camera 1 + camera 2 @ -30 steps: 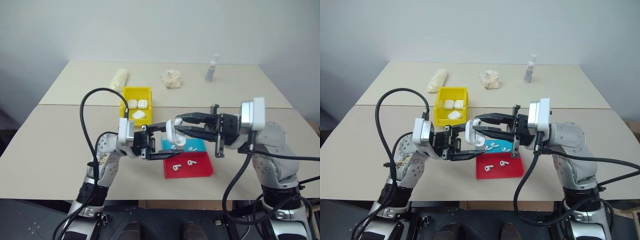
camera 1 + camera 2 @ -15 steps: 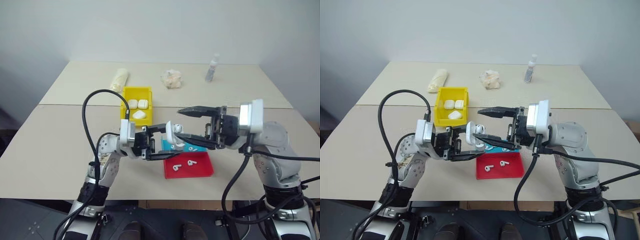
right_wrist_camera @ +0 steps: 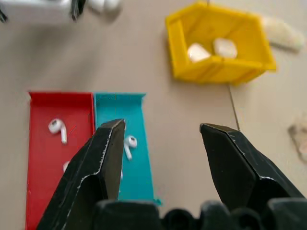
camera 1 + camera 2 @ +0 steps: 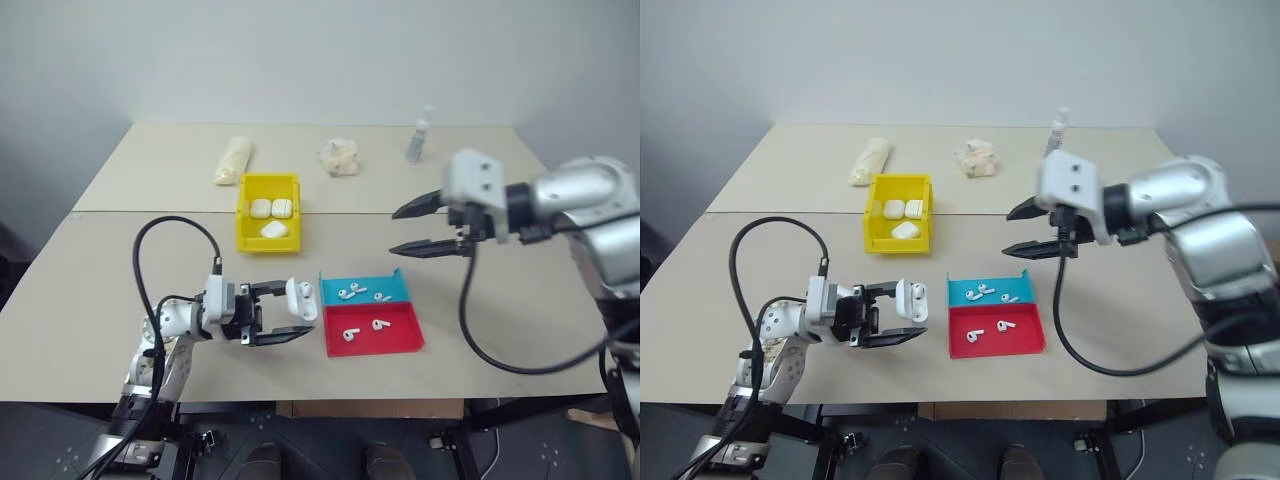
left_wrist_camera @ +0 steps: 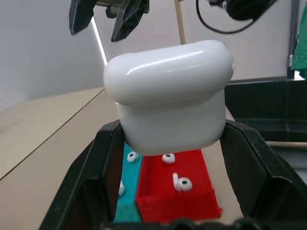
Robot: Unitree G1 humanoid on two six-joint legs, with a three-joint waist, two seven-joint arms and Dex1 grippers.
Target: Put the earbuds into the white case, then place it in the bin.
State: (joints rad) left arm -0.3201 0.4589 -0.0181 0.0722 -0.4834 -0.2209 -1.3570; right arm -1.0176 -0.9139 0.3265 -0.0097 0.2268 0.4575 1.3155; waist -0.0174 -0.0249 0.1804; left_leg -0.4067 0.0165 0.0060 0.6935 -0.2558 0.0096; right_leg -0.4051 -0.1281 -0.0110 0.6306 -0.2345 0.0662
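Now the left gripper (image 4: 285, 320) clamps the white case (image 4: 300, 297), with the bin (image 4: 268, 189) beyond it; the right gripper (image 4: 402, 230) gapes empty

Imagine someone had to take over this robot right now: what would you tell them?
Left gripper: fingers shut on an open white case, held beside the trays.
Right gripper: fingers open, holding nothing, raised above the table beyond the trays.
Earbuds: three in the blue tray, two in the red tray.
Yellow bin: three cases already inside.
Left to do: drop the held case in the bin; one earbud is inside it.
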